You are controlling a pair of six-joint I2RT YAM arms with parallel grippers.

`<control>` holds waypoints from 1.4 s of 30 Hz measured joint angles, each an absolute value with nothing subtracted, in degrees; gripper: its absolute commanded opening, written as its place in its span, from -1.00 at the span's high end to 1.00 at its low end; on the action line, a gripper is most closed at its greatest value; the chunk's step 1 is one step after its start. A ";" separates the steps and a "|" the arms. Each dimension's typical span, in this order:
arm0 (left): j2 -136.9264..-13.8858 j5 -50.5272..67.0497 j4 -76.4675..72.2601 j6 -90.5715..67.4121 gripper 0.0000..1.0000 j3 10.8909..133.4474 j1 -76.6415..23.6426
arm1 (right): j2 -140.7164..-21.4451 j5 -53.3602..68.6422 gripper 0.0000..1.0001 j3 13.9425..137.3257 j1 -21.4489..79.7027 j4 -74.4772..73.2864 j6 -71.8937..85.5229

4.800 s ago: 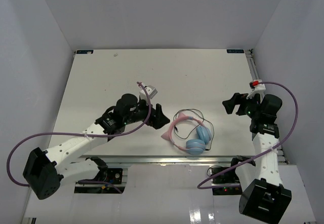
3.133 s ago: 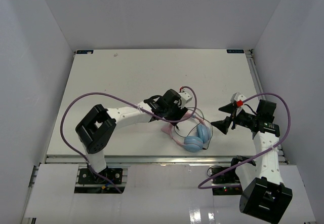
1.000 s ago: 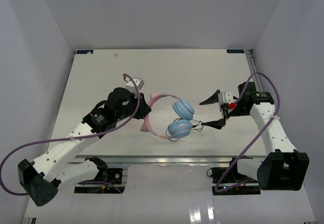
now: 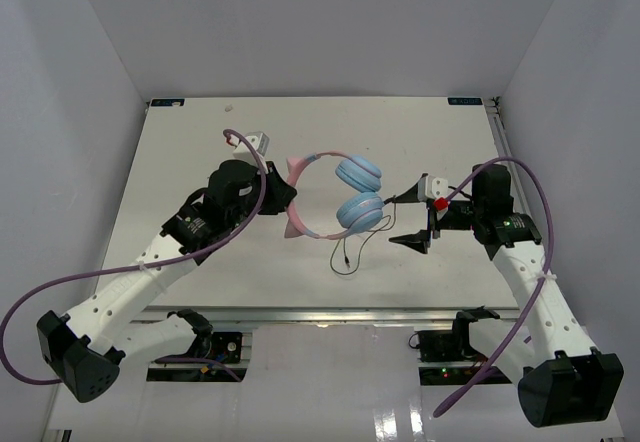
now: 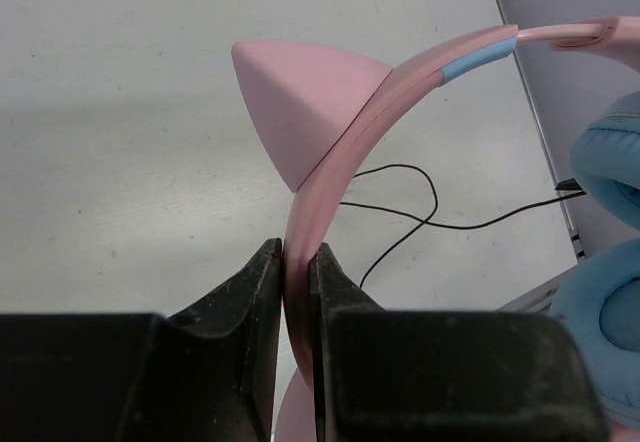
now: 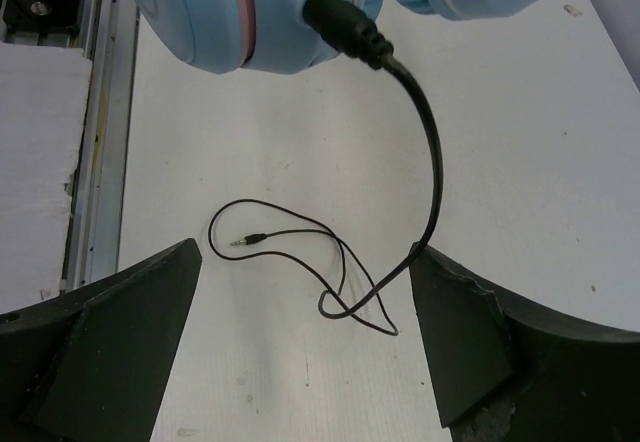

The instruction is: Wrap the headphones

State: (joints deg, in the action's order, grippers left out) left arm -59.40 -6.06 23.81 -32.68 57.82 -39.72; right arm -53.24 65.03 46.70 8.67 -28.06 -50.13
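The headphones have a pink headband with cat-ear points and two light-blue ear cups. My left gripper is shut on the pink headband and holds the headphones lifted off the table. The thin black cable hangs from the lower cup down to the table, its plug lying flat. My right gripper is open and empty just right of the cups; the cable hangs between its fingers, close to the right finger.
Thick purple robot cables loop off both arms. The white table ends at a metal rail along its near edge. Grey walls close in the left, right and back sides.
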 measured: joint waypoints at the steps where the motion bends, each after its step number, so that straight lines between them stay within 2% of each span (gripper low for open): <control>1: -59.41 -5.82 23.47 -33.00 1.00 57.82 -39.59 | -53.38 65.00 -0.81 46.70 8.67 -27.40 -49.56; 19: -58.79 -7.13 22.74 -33.42 1.00 58.65 -38.10 | -54.34 57.17 -0.89 50.81 8.66 -18.82 -37.84; 27: -62.28 -3.09 19.08 -36.03 1.00 62.80 -37.87 | -64.14 63.54 -1.00 46.73 9.84 1.50 -19.01; 36: -68.18 -1.53 12.41 -47.16 1.00 67.53 -36.69 | -67.21 66.86 -0.59 45.18 10.63 29.43 4.69; 42: -72.39 -3.60 9.46 -52.90 1.00 73.37 -36.45 | -70.31 66.79 -0.42 45.29 10.80 50.14 23.97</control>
